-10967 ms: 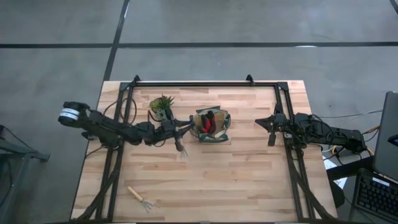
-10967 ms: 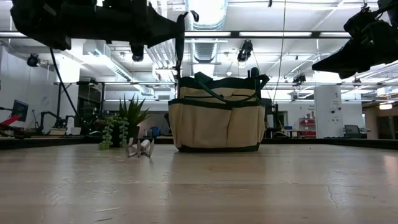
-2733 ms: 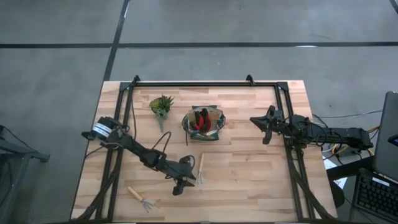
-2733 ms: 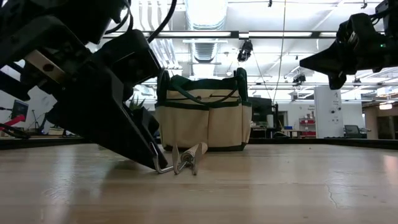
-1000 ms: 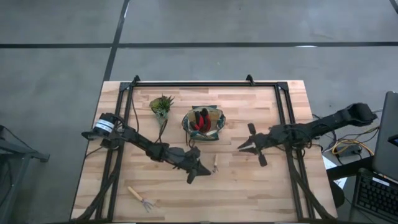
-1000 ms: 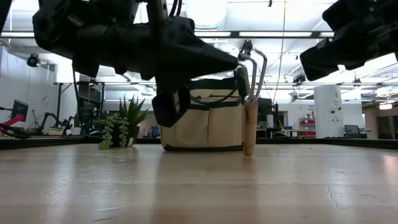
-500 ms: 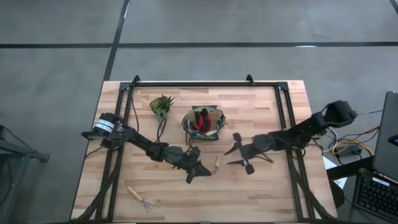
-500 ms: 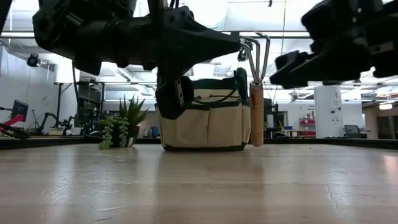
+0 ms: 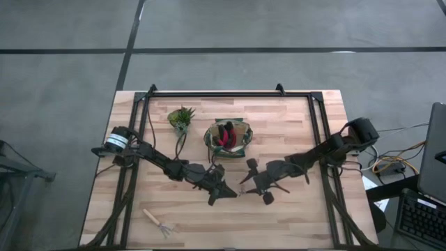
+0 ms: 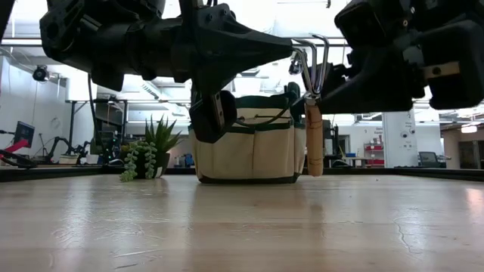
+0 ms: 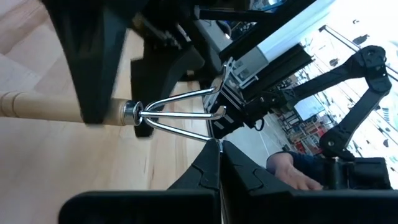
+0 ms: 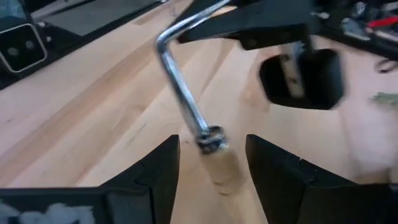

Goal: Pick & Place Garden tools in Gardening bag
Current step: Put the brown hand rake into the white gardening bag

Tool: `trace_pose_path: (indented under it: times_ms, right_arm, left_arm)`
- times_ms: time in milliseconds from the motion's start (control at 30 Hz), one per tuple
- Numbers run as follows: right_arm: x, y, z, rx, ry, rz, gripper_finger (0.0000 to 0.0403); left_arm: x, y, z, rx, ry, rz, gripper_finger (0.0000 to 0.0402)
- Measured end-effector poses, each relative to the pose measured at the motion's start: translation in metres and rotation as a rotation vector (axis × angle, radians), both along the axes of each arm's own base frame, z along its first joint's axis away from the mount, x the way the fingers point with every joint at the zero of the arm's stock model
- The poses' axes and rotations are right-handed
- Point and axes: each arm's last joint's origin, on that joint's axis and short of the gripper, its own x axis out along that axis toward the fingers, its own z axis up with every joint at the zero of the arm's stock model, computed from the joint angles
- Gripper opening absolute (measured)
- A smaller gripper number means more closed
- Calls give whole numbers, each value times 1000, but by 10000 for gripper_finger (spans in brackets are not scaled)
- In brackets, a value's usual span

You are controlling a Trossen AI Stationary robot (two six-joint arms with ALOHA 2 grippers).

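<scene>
Here the left end effector [image 10: 299,51] pinches the fork [image 10: 313,113] by its slick tines; the right end effector [image 12: 211,163], open, brackets the stiff, light wooden handle at the bag's [image 9: 228,137] 5 o'clock.

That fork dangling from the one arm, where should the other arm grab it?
Probably the wooden handle. The left end effector pinches the fork by its metal tines, so the handle hangs straight down, free on all sides. The right end effector, open, faces it from the side away from the left arm; closing level across the handle just below the metal collar looks safest.
</scene>
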Motion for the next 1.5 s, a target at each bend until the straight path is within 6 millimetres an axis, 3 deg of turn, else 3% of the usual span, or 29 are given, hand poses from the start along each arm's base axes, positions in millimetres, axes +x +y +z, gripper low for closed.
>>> trace_pose_path:
  times_ms: [300, 733, 933, 1200, 1500]
  right_arm:
    - [8, 5, 2, 13, -6, 23, 150]
    - [5, 5, 5, 9, -18, 31, 60]
    - [5, 5, 4, 21, -12, 28, 56]
    - [5, 4, 11, 53, -27, 27, 60]
    - [1, 3, 29, 61, -86, 33, 61]
  left_arm:
    - [0, 0, 0, 2, -3, -6, 0]
    - [0, 0, 1, 7, -12, -5, 5]
    - [0, 0, 1, 48, -30, -6, 25]
    - [0, 0, 1, 129, -62, -12, 71]
    - [0, 13, -4, 198, -57, -31, 172]
